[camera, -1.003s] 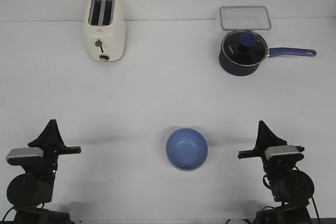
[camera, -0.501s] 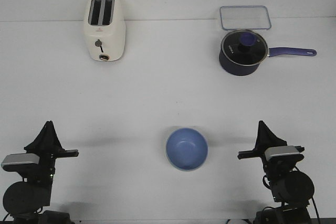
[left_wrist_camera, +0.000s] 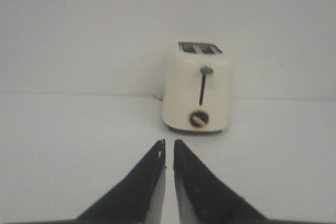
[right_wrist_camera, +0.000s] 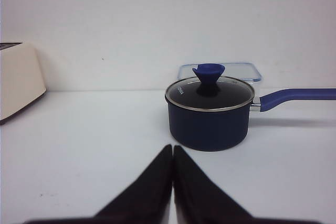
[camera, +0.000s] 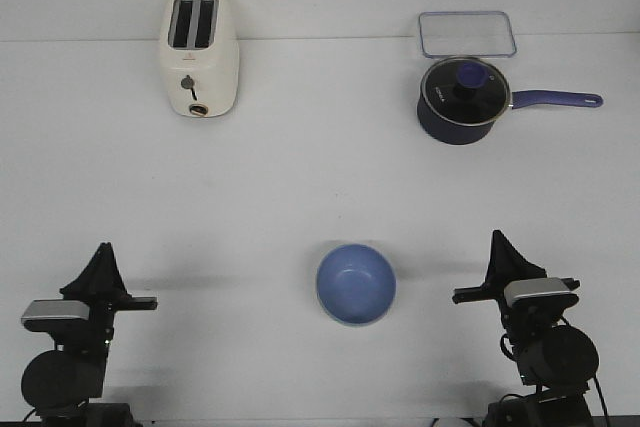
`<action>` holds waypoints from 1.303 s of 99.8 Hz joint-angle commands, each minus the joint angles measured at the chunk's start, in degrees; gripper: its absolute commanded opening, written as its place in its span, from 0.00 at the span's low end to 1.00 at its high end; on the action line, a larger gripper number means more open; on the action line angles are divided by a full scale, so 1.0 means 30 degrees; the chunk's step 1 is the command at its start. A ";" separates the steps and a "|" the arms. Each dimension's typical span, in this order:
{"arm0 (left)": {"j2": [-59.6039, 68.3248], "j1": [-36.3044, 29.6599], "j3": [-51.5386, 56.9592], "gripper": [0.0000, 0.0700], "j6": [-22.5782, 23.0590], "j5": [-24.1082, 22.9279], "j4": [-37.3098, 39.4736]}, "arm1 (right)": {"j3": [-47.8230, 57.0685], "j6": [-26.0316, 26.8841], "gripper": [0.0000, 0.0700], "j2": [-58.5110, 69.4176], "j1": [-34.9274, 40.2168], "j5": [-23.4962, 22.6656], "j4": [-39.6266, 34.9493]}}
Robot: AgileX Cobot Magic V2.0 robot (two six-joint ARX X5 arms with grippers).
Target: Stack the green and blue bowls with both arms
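Blue bowl [camera: 356,284] is sitting on the table [camera: 320,187] between the left pincer [camera: 103,259] and right pincer [camera: 497,250], both nearly closed and empty. No green bowl is showing, though a pale rim is peeking beneath the blue; stacking is seemingly finishing, needing only retreat.

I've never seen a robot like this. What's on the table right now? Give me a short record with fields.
middle: blue bowl, upright; a pale rim shows under its near edge, perhaps a second bowl
far left: toaster
far right: saucepan with lid on, clear container behind it
left gripper: near edge, shut or nearly so, holding nothing
right gripper: near edge, shut, holding nothing
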 commanded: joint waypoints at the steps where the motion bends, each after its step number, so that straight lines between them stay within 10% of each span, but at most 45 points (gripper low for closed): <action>1: -0.0852 0.0291 -0.0780 0.02 0.0437 0.0539 0.0219 | 0.0058 0.0117 0.00 -0.0029 0.0015 0.0022 0.0306; 130: -0.1472 0.0488 -0.3359 0.02 0.0444 0.0539 0.0823 | 0.0058 -0.0452 0.00 -0.0044 0.0007 0.0066 0.0335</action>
